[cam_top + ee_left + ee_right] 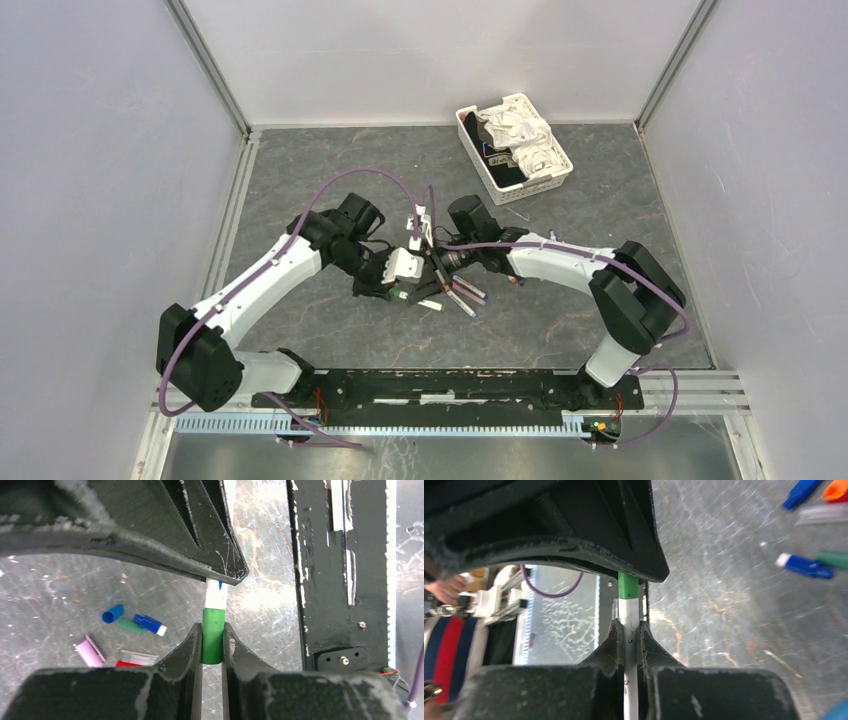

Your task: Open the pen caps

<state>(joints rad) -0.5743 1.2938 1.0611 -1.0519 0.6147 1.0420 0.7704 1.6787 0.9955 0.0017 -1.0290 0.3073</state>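
My left gripper (212, 630) is shut on the green cap (212, 642) of a pen. My right gripper (630, 627) is shut on the same pen's white barrel (630, 645). The cap (628, 586) still sits on the barrel end, and the barrel (216, 594) shows between the two grippers. In the top view the two grippers (415, 283) (437, 268) meet tip to tip above the table's middle. Several pens (462, 296) lie just below and to the right of them. Loose caps lie on the table: blue (112, 614), green (130, 625), pink (89, 651).
A white basket (478, 162) of cloth stands at the back right. A blue pen piece with a white end (149, 624) and a red-ended pen (127, 664) lie by the loose caps. The black arm-base rail (450, 385) runs along the near edge.
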